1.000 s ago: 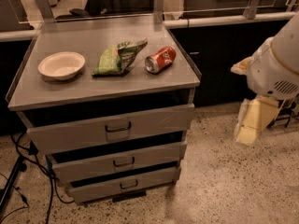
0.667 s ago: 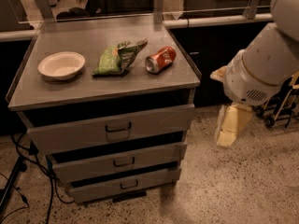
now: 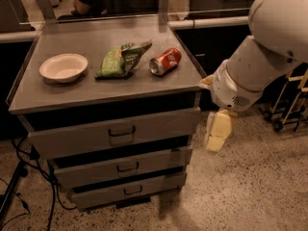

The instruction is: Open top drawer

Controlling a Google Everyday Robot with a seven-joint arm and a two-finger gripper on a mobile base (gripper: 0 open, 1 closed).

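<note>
At 3 o'clock of the cabinet, just off its corner, the pale yellow blocky gripper [image 3: 219, 131] hangs pointing down, fingers apart. The grey sheet-metal top drawer [image 3: 159, 125], with a wide, flat, matte front, sits at frame centre. Its small dark bail handle [image 3: 121, 131] is untouched. Step: approach. The next move likely calls for travel toward 9 o'clock to hook the thin handle.

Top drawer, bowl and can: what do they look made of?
The top drawer looks like grey painted sheet metal: flat matte front, dark bail handle. The bowl looks like white paper or foam, dull-surfaced; plastic is possible. The can looks like aluminium: shiny end, red printed side. The robot's hand hangs to the right of the cabinet, apart from it.
</note>
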